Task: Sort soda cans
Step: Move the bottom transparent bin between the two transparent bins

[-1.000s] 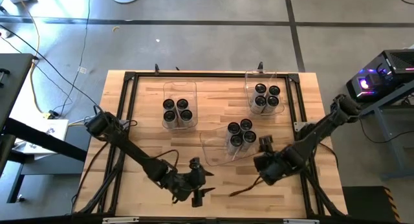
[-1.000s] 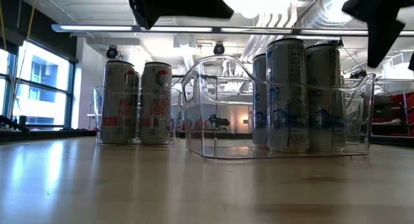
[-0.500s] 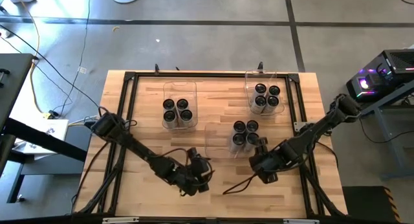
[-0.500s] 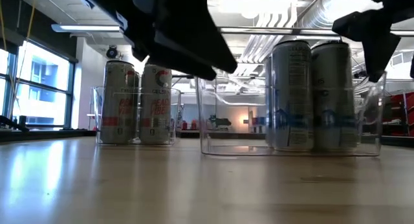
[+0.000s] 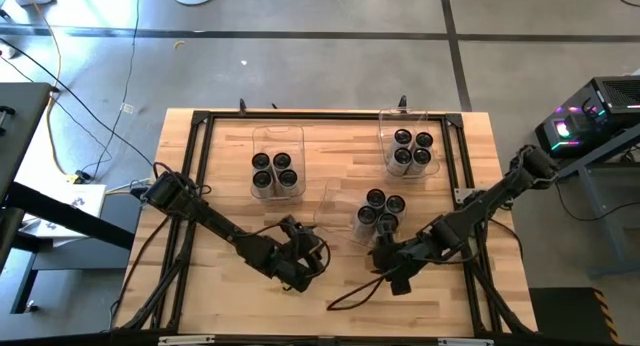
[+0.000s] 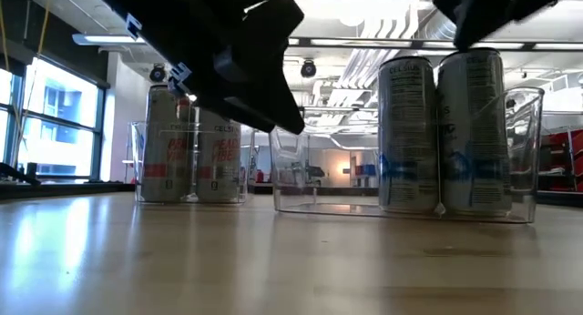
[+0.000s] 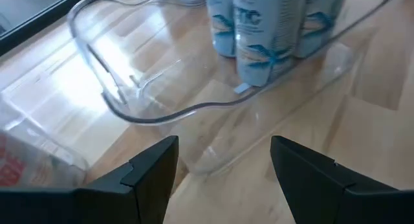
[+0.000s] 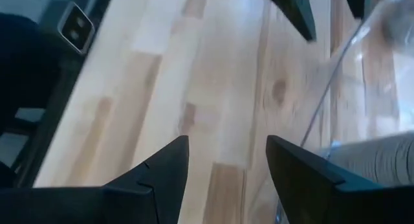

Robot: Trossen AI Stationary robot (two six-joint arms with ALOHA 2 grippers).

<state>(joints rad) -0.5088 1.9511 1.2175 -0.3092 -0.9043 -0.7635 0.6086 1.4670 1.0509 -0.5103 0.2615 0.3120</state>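
Near the table's middle, the clear bin (image 5: pixel 345 214) with four soda cans (image 5: pixel 378 212) has swung round and slid rightward, nudged by both arms. Left gripper (image 7: pixel 223 162) and right gripper (image 8: pixel 226 160) flank it, fingers parted, gripping nothing; sorting looks nearly finished.

You have three clusters of soda cans, all upright, with dark round tops and silvery-grey sides. The nearest cluster (image 5: pixel 377 212), four cans with blue print packed so that they touch, stands just beyond the right gripper (image 5: pixel 385 261) and ahead of the left gripper (image 5: pixel 312 248). A second four (image 5: pixel 275 170), lettered in red, sits farther out from the left gripper. The last four (image 5: pixel 412 149) stand well beyond the right gripper.
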